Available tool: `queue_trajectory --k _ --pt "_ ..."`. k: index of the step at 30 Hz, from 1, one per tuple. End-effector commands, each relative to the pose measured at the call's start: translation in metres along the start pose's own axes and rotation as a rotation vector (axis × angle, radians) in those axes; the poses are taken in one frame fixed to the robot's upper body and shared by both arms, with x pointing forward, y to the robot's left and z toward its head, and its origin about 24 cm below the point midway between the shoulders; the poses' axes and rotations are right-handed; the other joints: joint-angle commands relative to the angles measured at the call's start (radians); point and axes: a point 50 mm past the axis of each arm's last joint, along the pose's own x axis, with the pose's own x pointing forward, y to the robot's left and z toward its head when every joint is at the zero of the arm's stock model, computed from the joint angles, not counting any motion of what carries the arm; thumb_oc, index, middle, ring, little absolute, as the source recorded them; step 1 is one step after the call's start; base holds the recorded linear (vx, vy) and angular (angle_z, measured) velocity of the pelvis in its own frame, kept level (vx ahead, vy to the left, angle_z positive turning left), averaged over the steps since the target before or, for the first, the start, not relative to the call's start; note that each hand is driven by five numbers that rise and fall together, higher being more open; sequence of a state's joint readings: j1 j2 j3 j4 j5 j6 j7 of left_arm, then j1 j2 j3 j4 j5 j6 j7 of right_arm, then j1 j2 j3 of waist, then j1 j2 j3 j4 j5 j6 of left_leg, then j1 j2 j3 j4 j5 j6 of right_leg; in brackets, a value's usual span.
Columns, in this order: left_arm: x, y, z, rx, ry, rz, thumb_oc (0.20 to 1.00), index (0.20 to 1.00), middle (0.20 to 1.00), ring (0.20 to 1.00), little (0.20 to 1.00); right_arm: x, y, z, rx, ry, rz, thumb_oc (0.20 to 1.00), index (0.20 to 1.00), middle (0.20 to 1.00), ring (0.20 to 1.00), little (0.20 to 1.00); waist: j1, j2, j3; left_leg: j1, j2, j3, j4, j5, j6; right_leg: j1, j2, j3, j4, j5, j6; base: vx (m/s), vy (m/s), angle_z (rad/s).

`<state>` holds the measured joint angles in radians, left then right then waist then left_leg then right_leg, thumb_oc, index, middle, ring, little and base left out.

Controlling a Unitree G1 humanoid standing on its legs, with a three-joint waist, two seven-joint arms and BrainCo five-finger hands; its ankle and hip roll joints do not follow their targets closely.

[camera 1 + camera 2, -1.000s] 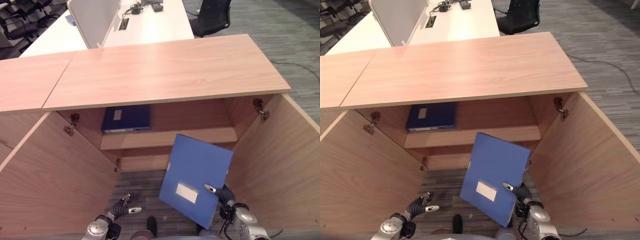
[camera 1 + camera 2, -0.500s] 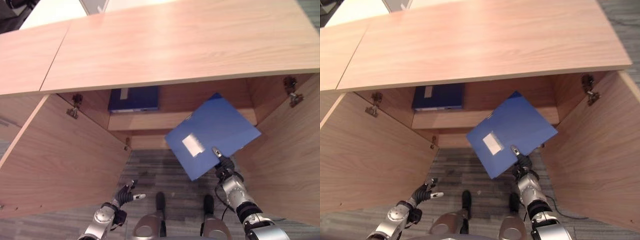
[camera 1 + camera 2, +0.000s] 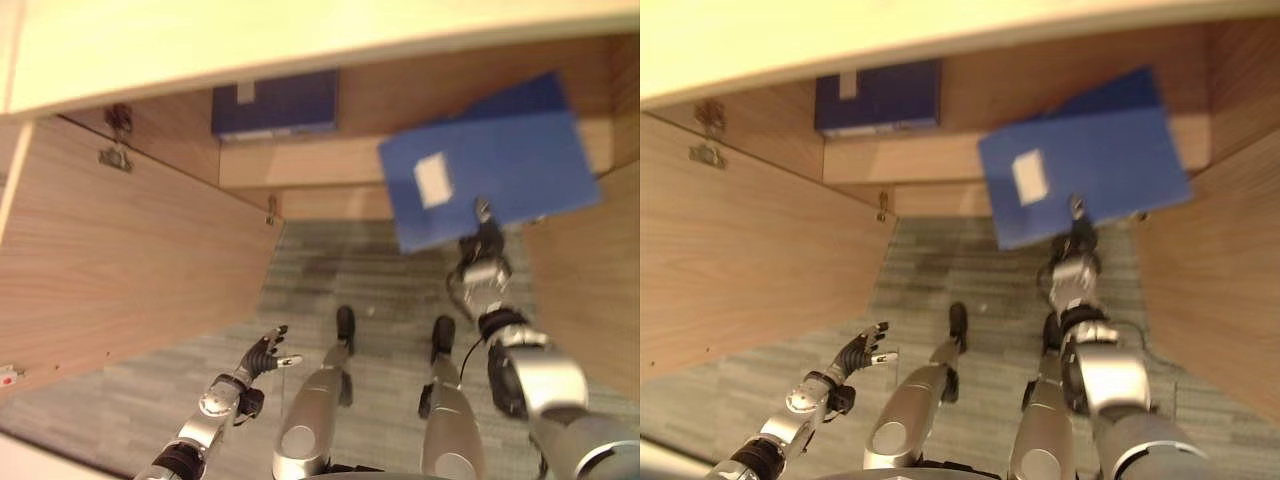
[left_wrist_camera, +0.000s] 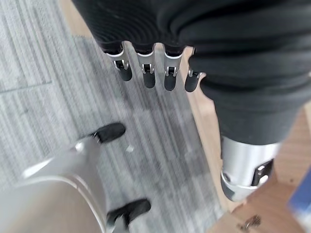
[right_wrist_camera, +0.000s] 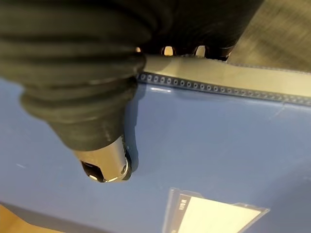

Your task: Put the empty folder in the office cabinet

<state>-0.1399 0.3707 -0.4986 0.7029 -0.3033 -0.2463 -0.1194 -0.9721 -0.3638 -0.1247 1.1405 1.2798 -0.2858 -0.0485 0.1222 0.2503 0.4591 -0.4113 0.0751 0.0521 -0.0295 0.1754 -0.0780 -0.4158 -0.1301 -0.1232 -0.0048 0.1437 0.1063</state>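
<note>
The office cabinet (image 3: 130,250) stands with both doors swung wide, its shelf (image 3: 300,160) running across the inside; a dark blue binder (image 3: 273,102) lies flat on that shelf at the left; the blue folder (image 3: 490,165) is held up in front of the shelf's right part, white label (image 3: 432,180) facing up — the right hand (image 3: 484,240) grips its lower edge, thumb (image 5: 108,162) pressed on the cover and fingers hooked round the rim; the left hand (image 3: 262,352) hangs low over the grey carpet (image 3: 330,275), fingers loose and spread, holding nothing.
</note>
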Motion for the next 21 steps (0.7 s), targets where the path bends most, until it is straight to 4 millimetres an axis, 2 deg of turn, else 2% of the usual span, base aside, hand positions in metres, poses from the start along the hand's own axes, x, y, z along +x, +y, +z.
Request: queue_trajectory --k 1,7,9,10,11,13,15,19,20,21 --pt "-0.007 0.015 -0.001 0.017 -0.004 0.038 1.000 1.000 1.000 1.000 1.000 -0.011 -0.044 -0.004 0.023 -0.027 -0.149 0.200 0.200 0.200 0.200 0.200 0.011 -0.053 -0.044 -0.007 -0.007 -0.008 0.075 -0.113 -0.051 -0.053 -0.077 0.024 0.150 -0.136 0.065 0.00 -0.058 0.02" --pt "-0.007 0.022 0.003 0.034 -0.014 0.061 1.000 1.000 1.000 1.000 1.000 -0.008 -0.029 -0.003 0.051 -0.044 -0.107 0.200 0.200 0.200 0.200 0.200 0.007 -0.049 -0.045 -0.055 -0.008 -0.018 0.102 -0.137 -0.052 -0.114 -0.066 0.024 0.200 -0.167 0.059 0.02 -0.029 0.11" --pt "-0.007 0.023 0.005 0.058 -0.023 0.048 1.000 1.000 1.000 1.000 1.000 0.000 0.002 0.017 0.080 -0.123 -0.038 0.200 0.200 0.200 0.200 0.200 0.006 -0.056 -0.050 -0.057 -0.008 -0.024 0.107 -0.146 -0.052 -0.119 -0.062 0.020 0.211 -0.176 0.056 0.05 -0.034 0.05" --pt "-0.007 0.024 0.007 0.066 -0.028 0.046 1.000 1.000 1.000 1.000 1.000 0.003 0.008 0.024 0.084 -0.140 -0.033 0.200 0.200 0.200 0.200 0.200 0.007 -0.055 -0.050 -0.060 -0.009 -0.025 0.111 -0.150 -0.052 -0.125 -0.061 0.020 0.215 -0.179 0.055 0.02 -0.021 0.06" --pt "-0.008 0.027 0.011 0.073 -0.039 0.047 1.000 1.000 1.000 1.000 1.000 0.009 0.028 0.046 0.099 -0.199 -0.014 0.200 0.200 0.200 0.200 0.200 0.010 -0.058 -0.052 -0.074 -0.010 -0.031 0.129 -0.157 -0.052 -0.142 -0.061 0.019 0.234 -0.183 0.056 0.01 -0.014 0.08" --pt "-0.007 0.028 0.014 0.085 -0.048 0.044 1.000 1.000 1.000 1.000 1.000 0.012 0.040 0.060 0.097 -0.227 -0.001 0.200 0.200 0.200 0.200 0.200 0.015 -0.059 -0.055 -0.094 -0.011 -0.033 0.148 -0.164 -0.052 -0.160 -0.063 0.018 0.252 -0.188 0.055 0.00 -0.024 0.14" --pt "-0.008 0.030 0.015 0.102 -0.047 0.040 1.000 1.000 1.000 1.000 1.000 0.015 0.062 0.079 0.106 -0.268 0.031 0.200 0.200 0.200 0.200 0.200 0.022 -0.060 -0.063 -0.128 -0.009 -0.041 0.182 -0.173 -0.054 -0.191 -0.066 0.020 0.288 -0.197 0.055 -0.01 -0.021 0.15" --pt "-0.011 0.033 0.010 0.110 -0.029 0.046 1.000 1.000 1.000 1.000 1.000 0.014 0.088 0.097 0.074 -0.315 0.088 0.200 0.200 0.200 0.200 0.200 0.028 -0.064 -0.078 -0.151 -0.007 -0.046 0.204 -0.181 -0.054 -0.216 -0.065 0.020 0.327 -0.211 0.052 0.02 -0.015 0.13" --pt "-0.015 0.034 0.004 0.112 -0.005 0.048 1.000 1.000 1.000 1.000 1.000 0.012 0.106 0.106 0.047 -0.342 0.127 0.200 0.200 0.200 0.200 0.200 0.031 -0.069 -0.088 -0.146 -0.008 -0.050 0.206 -0.186 -0.054 -0.210 -0.065 0.020 0.335 -0.218 0.051 0.04 -0.027 0.07" --pt "-0.015 0.034 0.004 0.111 -0.005 0.048 1.000 1.000 1.000 1.000 1.000 0.012 0.106 0.105 0.046 -0.342 0.127 0.200 0.200 0.200 0.200 0.200 0.030 -0.068 -0.088 -0.146 -0.008 -0.050 0.205 -0.186 -0.054 -0.209 -0.065 0.020 0.336 -0.218 0.051 0.06 -0.030 0.05"
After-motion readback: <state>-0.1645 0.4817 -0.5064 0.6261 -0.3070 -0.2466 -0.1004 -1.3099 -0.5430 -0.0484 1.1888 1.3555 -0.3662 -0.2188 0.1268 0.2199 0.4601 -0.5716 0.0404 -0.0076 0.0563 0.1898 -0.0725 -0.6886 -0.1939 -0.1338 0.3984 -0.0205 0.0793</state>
